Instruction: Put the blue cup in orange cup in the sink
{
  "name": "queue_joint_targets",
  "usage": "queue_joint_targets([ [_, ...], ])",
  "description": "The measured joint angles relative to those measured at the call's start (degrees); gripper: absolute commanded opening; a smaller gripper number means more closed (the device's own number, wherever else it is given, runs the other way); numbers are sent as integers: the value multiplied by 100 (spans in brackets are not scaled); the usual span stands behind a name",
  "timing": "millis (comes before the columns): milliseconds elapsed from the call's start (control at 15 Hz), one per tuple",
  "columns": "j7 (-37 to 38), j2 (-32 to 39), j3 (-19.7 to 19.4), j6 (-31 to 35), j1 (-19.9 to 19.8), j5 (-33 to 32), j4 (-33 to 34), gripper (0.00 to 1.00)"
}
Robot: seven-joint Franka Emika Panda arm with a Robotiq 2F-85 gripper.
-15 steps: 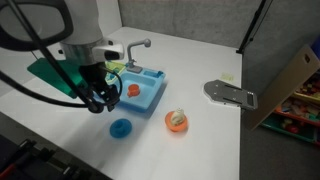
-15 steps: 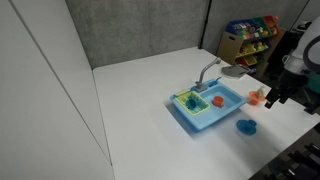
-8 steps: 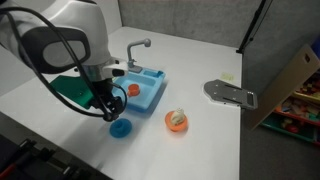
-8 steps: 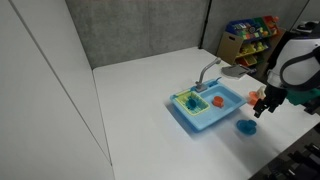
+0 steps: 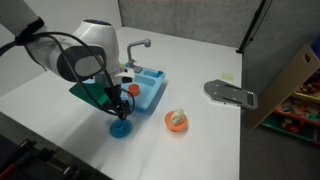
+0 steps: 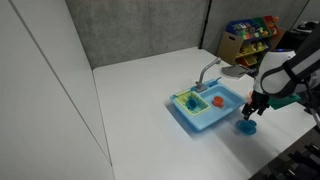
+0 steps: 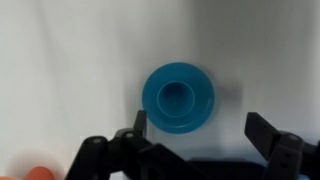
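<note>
1. First, locate the sink [image 5: 152, 92]; the orange cup [image 5: 133, 89] sits inside it.
2. Note that the gripper [image 7: 200, 128] hangs spread and empty above the table.
3. Centre its fingers on the blue cup [image 7: 180, 97], which stands on the blue disc [image 7: 152, 98] near the sink, then descend straight.

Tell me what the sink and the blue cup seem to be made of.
The sink: likely moulded plastic, uniform light blue with smooth walls. The blue cup: probably plastic too, one even colour with a soft sheen.
</note>
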Motion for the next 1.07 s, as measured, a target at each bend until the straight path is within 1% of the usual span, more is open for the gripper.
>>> queue_joint_targets([
  [200, 116, 240, -36, 10, 48, -137, 105, 100],
  [467, 234, 440, -184, 27, 129, -332, 160, 100],
  [867, 236, 715, -248, 220, 162, -370, 225, 100],
  [933, 236, 760, -248, 224, 166, -370, 242, 89],
  [1000, 236, 800, -248, 224, 170, -370, 261, 74],
  [1067, 236, 838, -247, 224, 171, -370, 280, 66],
])
